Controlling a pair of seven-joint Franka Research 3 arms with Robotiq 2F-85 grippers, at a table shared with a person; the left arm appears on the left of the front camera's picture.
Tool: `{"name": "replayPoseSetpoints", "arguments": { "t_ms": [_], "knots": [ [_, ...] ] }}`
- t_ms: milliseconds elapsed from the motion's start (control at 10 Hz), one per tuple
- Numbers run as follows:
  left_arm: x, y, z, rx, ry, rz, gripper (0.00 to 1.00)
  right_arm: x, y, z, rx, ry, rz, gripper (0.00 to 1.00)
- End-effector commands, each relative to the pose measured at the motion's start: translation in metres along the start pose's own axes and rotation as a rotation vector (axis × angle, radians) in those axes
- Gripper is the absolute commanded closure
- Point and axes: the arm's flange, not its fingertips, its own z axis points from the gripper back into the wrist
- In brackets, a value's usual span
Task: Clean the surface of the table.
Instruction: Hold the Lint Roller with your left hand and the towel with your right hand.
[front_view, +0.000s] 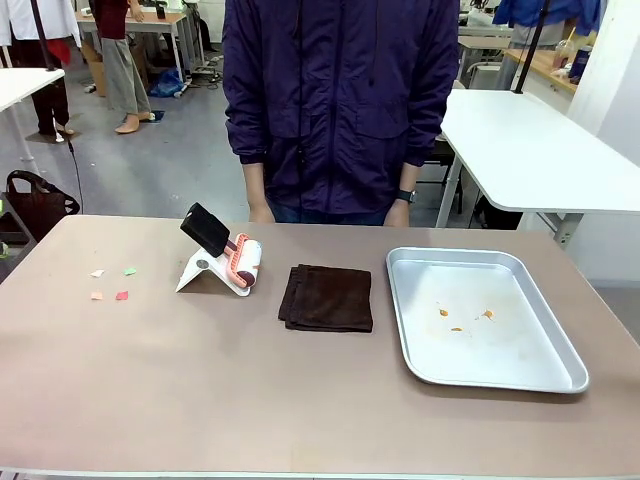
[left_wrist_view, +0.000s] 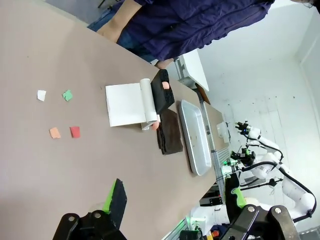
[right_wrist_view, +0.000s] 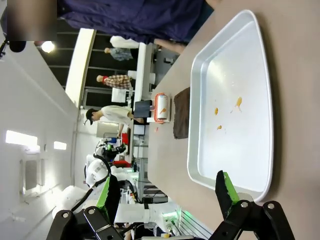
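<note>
The table (front_view: 300, 400) has a matte brown top. Small paper scraps (front_view: 110, 283) in white, green, orange and red lie near its left end. In the left wrist view my left gripper (left_wrist_view: 175, 197) hangs open above the table (left_wrist_view: 50, 40), with nothing between its fingers and the scraps (left_wrist_view: 60, 114) ahead of it. My right gripper (right_wrist_view: 166, 190) is open too, and holds nothing. It hovers by the near edge of the silver tray (right_wrist_view: 240, 145), which holds a few orange crumbs (right_wrist_view: 238, 102).
A lint roller (front_view: 240, 258) with a black handle rests on a white stand left of centre. A folded dark brown cloth (front_view: 327, 298) lies between it and the tray (front_view: 480, 355). A person in a purple jacket (front_view: 340, 100) stands at the far side.
</note>
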Motion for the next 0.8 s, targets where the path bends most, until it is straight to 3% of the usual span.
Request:
{"name": "replayPoseSetpoints", "arguments": {
  "t_ms": [0, 300, 700],
  "knots": [
    [0.005, -0.015, -0.005, 0.099, 0.052, -0.074, 0.0, -0.004, 0.017, -0.013, -0.109, -0.044, 0.03, 0.0],
    [0.045, -0.078, -0.048, 0.193, 0.268, -0.216, 0.0, -0.022, 0.097, -0.08, -0.304, -0.034, 0.172, 0.0],
    [0.068, -0.164, -0.174, 0.326, 0.438, -0.365, 0.0, -0.05, 0.189, -0.234, -0.55, 0.179, 0.346, 0.0]
  ]
}}
